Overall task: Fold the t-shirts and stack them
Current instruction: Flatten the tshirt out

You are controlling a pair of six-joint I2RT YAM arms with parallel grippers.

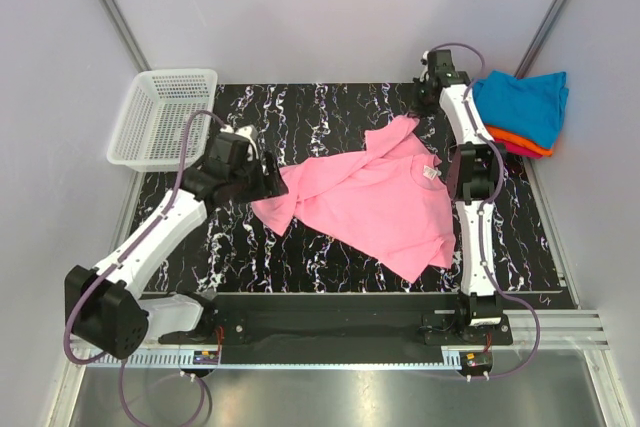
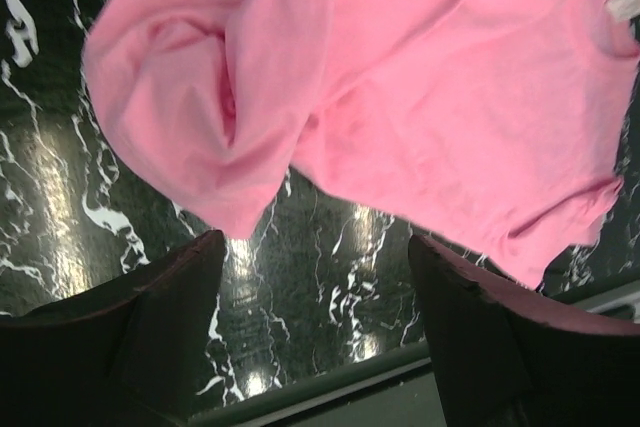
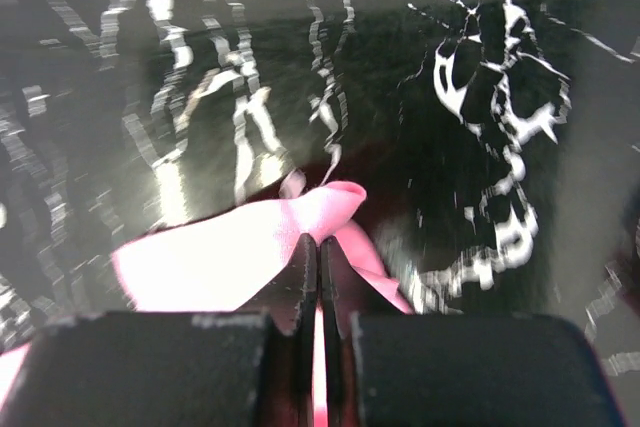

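Pink t-shirt (image 1: 370, 202) lies spread mid-table (image 1: 250, 257); left gripper (image 2: 318, 247) stands apart, just beside its left edge; right gripper (image 3: 318, 247) is clamped on its far corner; folded stack (image 1: 522, 112) rests far right.

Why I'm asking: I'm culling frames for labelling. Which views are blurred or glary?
Top external: sharp and evenly lit, pink t-shirt crisp. Left wrist: bright glare patches on the glossy table, open left gripper dark and soft-edged. Right wrist: heavily smeared, table veins streaked; only the right gripper, pinching the pink cloth, reads fairly clearly.
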